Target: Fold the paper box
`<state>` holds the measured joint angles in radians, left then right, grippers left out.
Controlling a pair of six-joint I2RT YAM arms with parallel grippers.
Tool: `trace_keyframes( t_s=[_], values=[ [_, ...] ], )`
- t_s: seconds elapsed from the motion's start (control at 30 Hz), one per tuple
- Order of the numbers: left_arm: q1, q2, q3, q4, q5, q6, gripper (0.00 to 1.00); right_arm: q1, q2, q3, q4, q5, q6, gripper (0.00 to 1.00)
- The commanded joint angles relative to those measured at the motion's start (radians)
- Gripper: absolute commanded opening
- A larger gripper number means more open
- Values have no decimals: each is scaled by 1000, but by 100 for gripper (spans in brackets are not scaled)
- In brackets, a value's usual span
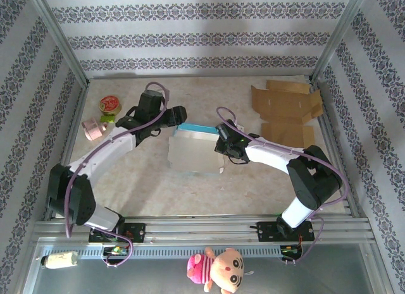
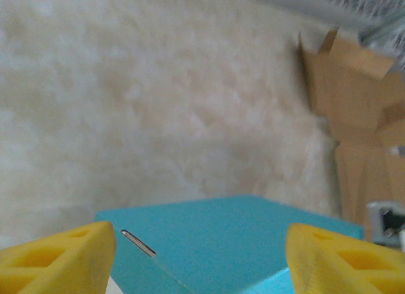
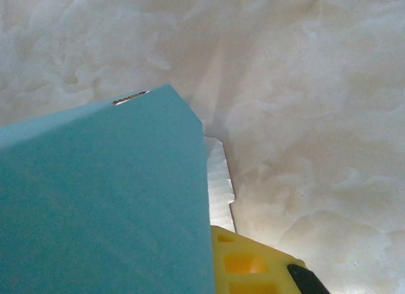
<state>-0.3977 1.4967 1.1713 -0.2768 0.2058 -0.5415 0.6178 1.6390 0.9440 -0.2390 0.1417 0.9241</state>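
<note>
The paper box (image 1: 193,153), blue outside and pale grey inside, lies partly folded in the middle of the table. My left gripper (image 1: 179,117) hovers at its far edge. In the left wrist view its yellow fingers (image 2: 60,259) stand wide apart and open, with a blue panel of the box (image 2: 221,243) and its slit lying between and beyond them. My right gripper (image 1: 223,148) is shut on the box's right edge. In the right wrist view a blue panel (image 3: 107,199) rests against the one visible yellow finger (image 3: 253,269), and a grey tab (image 3: 218,180) pokes out behind it.
Flat brown cardboard blanks (image 1: 288,114) lie at the back right, also in the left wrist view (image 2: 354,117). A tape roll (image 1: 110,104) and a pink object (image 1: 95,128) sit at the back left. A plush toy (image 1: 215,269) lies below the front rail.
</note>
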Motion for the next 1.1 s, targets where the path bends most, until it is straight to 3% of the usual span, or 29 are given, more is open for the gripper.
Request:
trace_keyframes(
  t_s=[0.0,0.53,0.87,1.07],
  values=[
    [10,32,34,-66,119,30,71,-2,25,19,-56,18,-31,10],
    [10,44,-58,-2,179,-37,60,6,32,57,-60,-22,-58,12],
    [10,64,-41,-1,148,-28,58,21,39,114,-14,-9,-101,22],
    [20,75,-44,4,132,-31,58,14,40,94,47,-14,-245,31]
  ],
)
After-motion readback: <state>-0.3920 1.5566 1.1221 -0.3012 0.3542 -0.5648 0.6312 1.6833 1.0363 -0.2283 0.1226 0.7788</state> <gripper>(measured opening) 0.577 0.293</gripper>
